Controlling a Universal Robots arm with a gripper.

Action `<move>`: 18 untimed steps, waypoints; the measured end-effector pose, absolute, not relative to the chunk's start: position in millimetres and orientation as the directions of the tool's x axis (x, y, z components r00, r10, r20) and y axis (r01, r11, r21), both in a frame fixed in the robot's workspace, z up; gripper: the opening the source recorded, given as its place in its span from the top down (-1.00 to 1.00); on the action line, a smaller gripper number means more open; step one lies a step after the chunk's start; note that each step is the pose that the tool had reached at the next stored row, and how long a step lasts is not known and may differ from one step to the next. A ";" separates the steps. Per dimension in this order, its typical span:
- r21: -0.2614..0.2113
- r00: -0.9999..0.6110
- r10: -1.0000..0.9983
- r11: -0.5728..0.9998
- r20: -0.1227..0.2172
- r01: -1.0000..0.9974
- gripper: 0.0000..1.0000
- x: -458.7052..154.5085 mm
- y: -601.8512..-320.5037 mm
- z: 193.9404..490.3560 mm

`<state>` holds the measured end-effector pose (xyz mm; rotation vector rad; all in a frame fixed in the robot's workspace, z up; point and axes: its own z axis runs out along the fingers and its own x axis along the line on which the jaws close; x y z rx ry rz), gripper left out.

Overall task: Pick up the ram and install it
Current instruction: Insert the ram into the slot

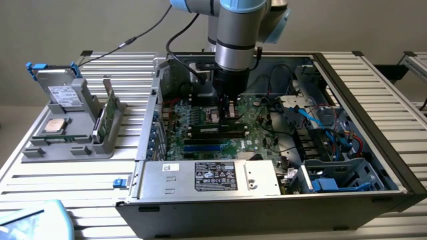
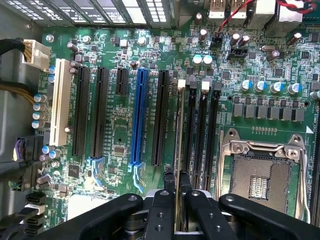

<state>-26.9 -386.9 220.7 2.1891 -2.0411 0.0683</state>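
In the wrist view the ram (image 2: 178, 125) shows edge-on as a thin strip, and my gripper (image 2: 177, 176) is shut on it with a black finger on each side. It runs parallel to the black memory slots (image 2: 199, 130) and sits directly over the one beside them with a pale latch (image 2: 181, 84). I cannot tell whether it touches that slot. In the exterior view my gripper (image 1: 230, 111) reaches straight down into the open computer case (image 1: 373, 110), just above the motherboard (image 1: 257, 120) and over its memory slots (image 1: 217, 131).
The empty processor socket (image 2: 257, 175) lies just beside the memory slots, with blue (image 2: 140, 115) and white (image 2: 62, 105) expansion slots on the other side. Power supply (image 1: 213, 177), drive cage (image 1: 333, 175) and loose cables (image 1: 320, 120) crowd the case. A parts holder (image 1: 67, 140) stands at the exterior view's left.
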 end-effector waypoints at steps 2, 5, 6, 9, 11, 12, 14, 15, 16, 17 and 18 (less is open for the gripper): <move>0.077 0.073 -0.988 -0.063 0.134 -0.995 0.72 -26.8 -387.0 220.6; 0.077 0.065 -0.989 -0.055 0.134 -0.996 0.72 -26.8 -387.0 220.5; 0.077 0.061 -0.989 -0.051 0.134 -0.996 0.72 -26.8 -387.0 220.4; 0.077 0.053 -0.990 -0.043 0.134 -0.996 0.72 -26.8 -387.0 220.2; 0.077 0.051 -0.990 -0.041 0.134 -0.996 0.72 -26.8 -387.0 219.8; 0.077 0.050 -0.990 -0.040 0.133 -0.996 0.72 -26.8 -387.0 219.4; 0.077 0.050 -0.990 -0.040 0.134 -0.996 0.72 -26.5 -387.0 218.5; 0.077 0.050 -0.990 -0.040 0.134 -0.996 0.72 -26.4 -387.1 217.9; 0.077 0.050 -0.990 -0.040 0.134 -0.996 0.72 -26.4 -387.1 217.5; 0.077 0.050 -0.990 -0.040 0.134 -0.996 0.72 -26.3 -387.2 217.2; 0.077 0.050 -0.990 -0.040 0.134 -0.996 0.72 -26.2 -387.2 217.1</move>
